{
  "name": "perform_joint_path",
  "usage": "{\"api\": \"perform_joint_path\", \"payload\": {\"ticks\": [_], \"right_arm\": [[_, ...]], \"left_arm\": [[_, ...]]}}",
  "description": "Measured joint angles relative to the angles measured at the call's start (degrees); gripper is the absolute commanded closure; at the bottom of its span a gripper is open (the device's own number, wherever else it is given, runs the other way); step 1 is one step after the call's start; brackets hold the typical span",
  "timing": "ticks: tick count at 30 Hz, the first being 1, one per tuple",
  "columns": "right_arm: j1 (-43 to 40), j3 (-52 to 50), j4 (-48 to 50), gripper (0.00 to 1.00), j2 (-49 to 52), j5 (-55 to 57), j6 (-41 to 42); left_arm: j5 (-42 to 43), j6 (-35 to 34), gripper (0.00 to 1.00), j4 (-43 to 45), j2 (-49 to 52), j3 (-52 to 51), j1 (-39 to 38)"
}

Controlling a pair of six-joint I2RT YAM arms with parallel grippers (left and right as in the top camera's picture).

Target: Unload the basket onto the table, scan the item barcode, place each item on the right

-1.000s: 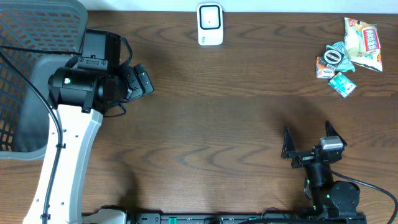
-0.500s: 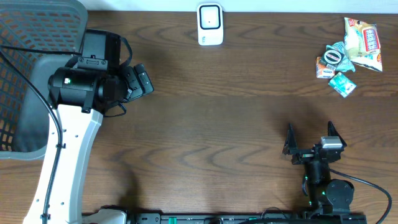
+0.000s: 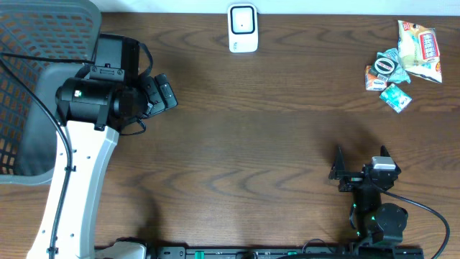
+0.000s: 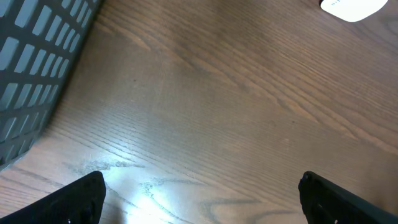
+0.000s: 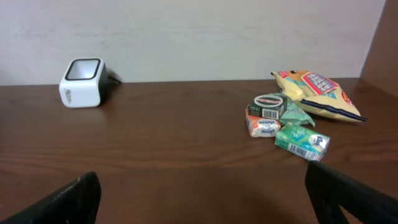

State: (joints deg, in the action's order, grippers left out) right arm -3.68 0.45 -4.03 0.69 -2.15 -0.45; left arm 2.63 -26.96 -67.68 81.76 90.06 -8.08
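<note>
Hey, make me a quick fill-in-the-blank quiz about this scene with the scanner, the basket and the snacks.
The scanner is ___ in colour.
The grey mesh basket sits on the robot's ___ side.
The left gripper and right gripper are both ___ and hold nothing.
The snack packets lie on the robot's ___ side.
Missing words: white; left; open; right.

- A robot test bench laid out like a shop checkout, most likely in a lab.
- A white barcode scanner (image 3: 243, 29) stands at the far edge of a dark wood-grain table (image 3: 251, 144).
- Snack packets (image 3: 394, 66) lie heaped in one far corner, and a grey mesh basket (image 3: 21, 43) sits at the opposite end.
- A left robot arm (image 3: 83, 155) and a right robot arm (image 3: 374, 212) rise from the near edge.
- A bare pale wall (image 5: 186, 31) stands behind the table.
</note>
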Motion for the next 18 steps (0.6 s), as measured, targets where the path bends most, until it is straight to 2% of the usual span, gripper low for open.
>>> {"api": "perform_joint_path", "payload": {"ticks": [18], "right_arm": [[0.0, 0.0, -0.11, 0.01, 0.0, 1.53, -1.73]], "left_arm": [[0.0, -0.02, 0.02, 0.0, 0.0, 0.0, 0.0]]}}
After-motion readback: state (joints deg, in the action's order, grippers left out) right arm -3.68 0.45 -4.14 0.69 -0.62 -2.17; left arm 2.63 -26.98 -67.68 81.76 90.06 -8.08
